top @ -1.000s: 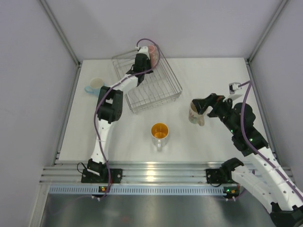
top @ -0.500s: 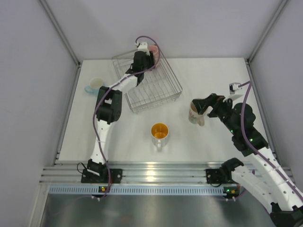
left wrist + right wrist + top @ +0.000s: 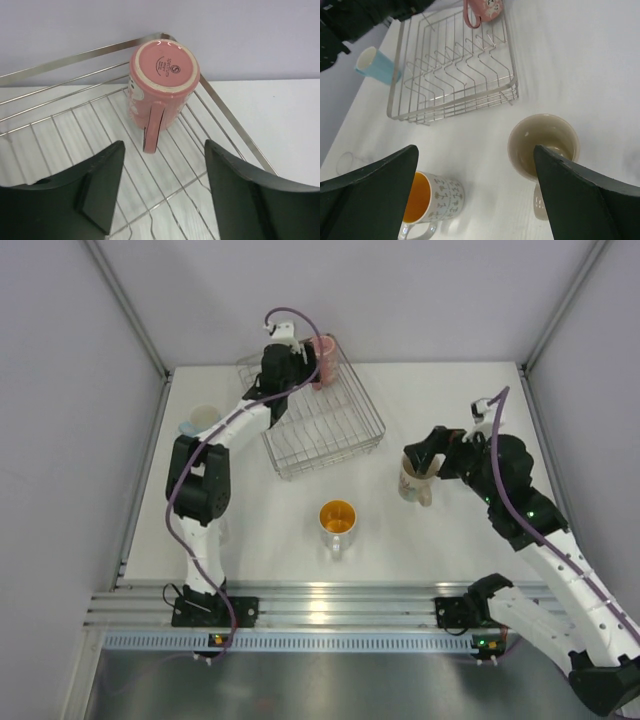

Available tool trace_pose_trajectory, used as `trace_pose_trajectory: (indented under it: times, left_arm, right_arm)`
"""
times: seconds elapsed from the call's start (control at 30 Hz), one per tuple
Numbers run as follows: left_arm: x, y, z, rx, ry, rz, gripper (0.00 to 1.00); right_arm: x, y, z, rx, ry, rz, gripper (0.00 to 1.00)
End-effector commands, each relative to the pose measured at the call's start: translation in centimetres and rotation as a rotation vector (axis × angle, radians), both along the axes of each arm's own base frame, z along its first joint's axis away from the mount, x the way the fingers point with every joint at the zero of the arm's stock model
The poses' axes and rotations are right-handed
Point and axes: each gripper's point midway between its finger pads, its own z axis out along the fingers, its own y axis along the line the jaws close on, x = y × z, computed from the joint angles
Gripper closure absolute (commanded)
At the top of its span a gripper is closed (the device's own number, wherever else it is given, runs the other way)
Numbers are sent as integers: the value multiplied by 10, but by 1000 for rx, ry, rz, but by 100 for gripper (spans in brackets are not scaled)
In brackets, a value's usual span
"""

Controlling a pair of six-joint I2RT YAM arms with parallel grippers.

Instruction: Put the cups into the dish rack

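white table (image 3: 450,400), left pincer (image 3: 163,170) agape, empty

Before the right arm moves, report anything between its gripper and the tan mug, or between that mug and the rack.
Nothing visible. The right gripper hangs open over the tan mug; only bare table lies between it and the rack. The speckled mug stands aside, and the pink mug takes only the rack's far corner.

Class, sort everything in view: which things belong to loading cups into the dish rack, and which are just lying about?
Belongs: dish rack; pink mug inside it; light blue cup; cream-tan mug; speckled mug, orange inside; faint clear glass.
Lying about: no loose extras visible; only the table and metal rail.
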Motion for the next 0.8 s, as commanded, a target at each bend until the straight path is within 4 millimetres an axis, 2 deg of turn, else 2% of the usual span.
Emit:
trace_pose_trajectory:
  times: [0.0,0.03,0.07,0.1,0.13,0.17,0.23,0.27,0.3,0.33,0.37,0.4,0.47,0.53,0.6,0.63,0.67,0.77]
  left_arm:
    - [-33,10,69,-89,-78,4,24]
    - [-44,6,71,-107,-62,-28,21]
    - [-59,5,79,-128,-57,-57,13]
    - [-67,4,80,-139,-43,-72,2]
    - [-81,-6,75,-152,2,-142,2]
    - [-95,-9,83,-181,14,-176,2]
    - [-117,-20,82,-198,48,-274,2]
    - [-135,-30,70,-221,104,-353,2]
    - [-150,-34,80,-243,100,-402,2]
    - [-160,-37,81,-258,112,-436,2]
    - [-176,-42,71,-286,159,-483,2]
    - [-188,-41,82,-304,147,-504,2]
    - [-209,-44,75,-350,204,-543,2]
    - [-230,-45,86,-387,209,-586,3]
    - [-245,-44,82,-399,230,-615,3]
    - [-254,-42,95,-404,200,-623,3]
    - [-260,-41,97,-411,199,-628,3]
    - [-279,-35,111,-412,155,-645,3]
  right_arm:
    - [-1,2,8,-86,11,52,1]
    - [0,3,6,-99,21,58,1]
    - [3,4,8,-116,23,62,2]
    - [3,1,6,-134,40,55,3]
    - [5,1,5,-154,42,57,6]
    - [8,1,4,-166,49,57,11]
    - [11,0,0,-196,65,58,15]
    - [15,2,-3,-210,78,61,18]
    - [17,2,-6,-220,89,63,21]
    - [18,2,-7,-232,100,68,23]
    - [20,4,-12,-241,119,73,28]
    - [21,5,-14,-247,127,82,30]
    - [22,10,-20,-259,158,109,34]
    - [23,15,-30,-275,193,139,39]
    - [22,20,-38,-277,227,173,42]
    - [23,23,-41,-277,243,182,44]
    - [22,26,-51,-282,285,202,45]
    - [24,28,-64,-297,332,207,47]
